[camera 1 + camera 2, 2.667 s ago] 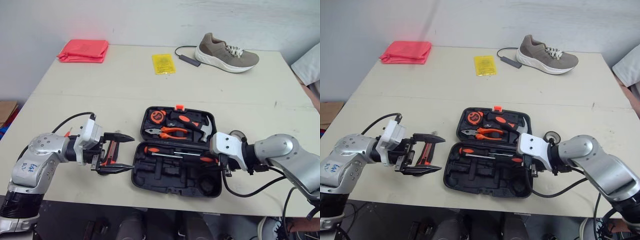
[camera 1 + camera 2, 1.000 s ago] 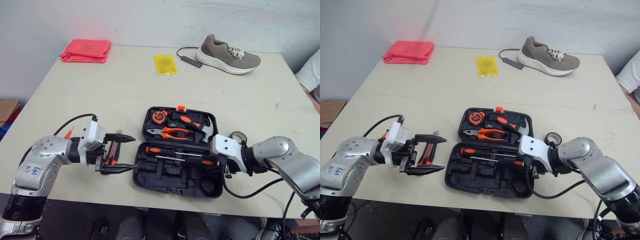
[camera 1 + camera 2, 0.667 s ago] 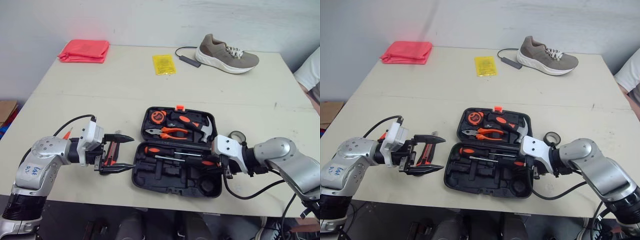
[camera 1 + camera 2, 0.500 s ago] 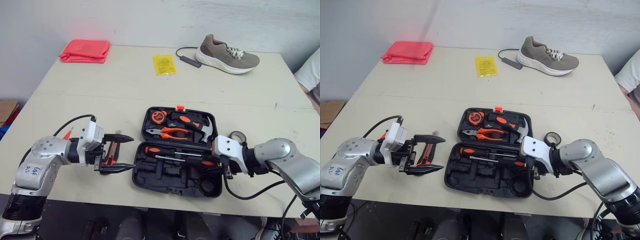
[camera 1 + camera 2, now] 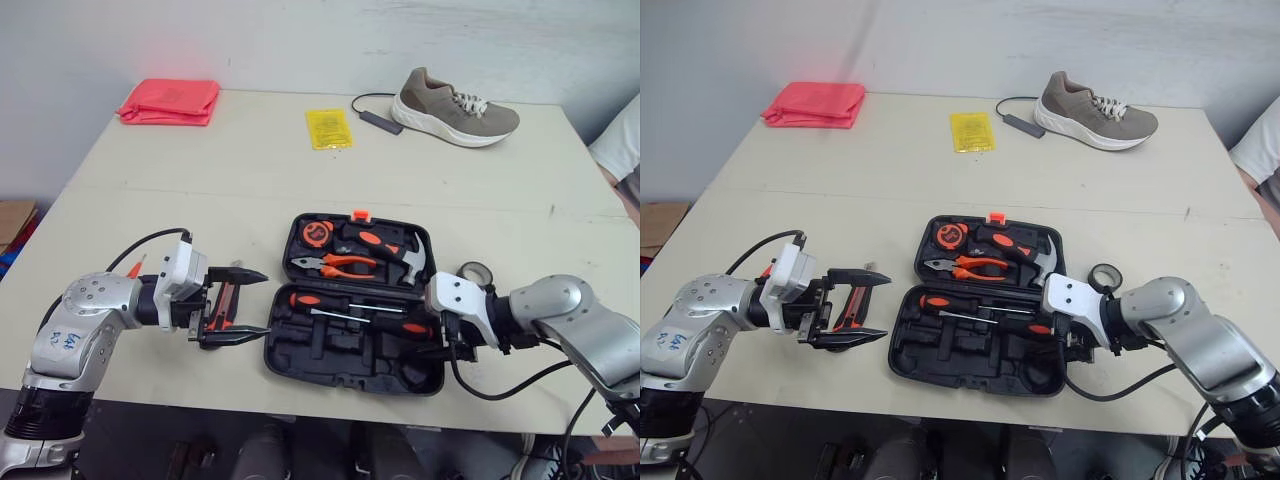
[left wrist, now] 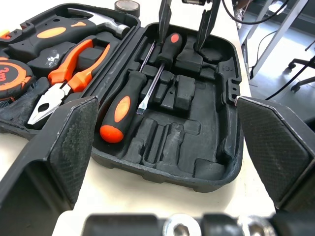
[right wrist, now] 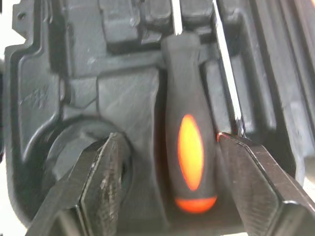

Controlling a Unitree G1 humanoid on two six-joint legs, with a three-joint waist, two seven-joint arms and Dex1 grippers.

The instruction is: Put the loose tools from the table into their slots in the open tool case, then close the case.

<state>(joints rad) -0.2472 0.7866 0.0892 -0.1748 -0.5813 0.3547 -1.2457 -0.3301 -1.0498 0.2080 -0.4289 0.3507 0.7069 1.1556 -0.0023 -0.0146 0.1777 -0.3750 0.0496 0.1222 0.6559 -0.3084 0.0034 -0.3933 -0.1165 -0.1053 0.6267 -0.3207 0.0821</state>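
Pale desk (image 5: 250, 180), open tool case (image 5: 350, 372) near the front edge. Right claw (image 7: 168, 140), fingers apart, straddles the seated screwdriver (image 7: 187, 88); a snagged finger could pry it from its slot. Left claw (image 5: 262, 303), also apart, brackets the utility knife (image 5: 224, 300) beside the case, unchanged; right claw has eased slightly outward.

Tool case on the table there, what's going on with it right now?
The robot is packing the open tool case. Its right gripper is at the case's right end, fingers open on either side of a screwdriver lying in the front half. The left gripper hovers open left of the case, over a red-and-black tool on the table. A tape roll lies loose beside the case, which isn't closed yet.
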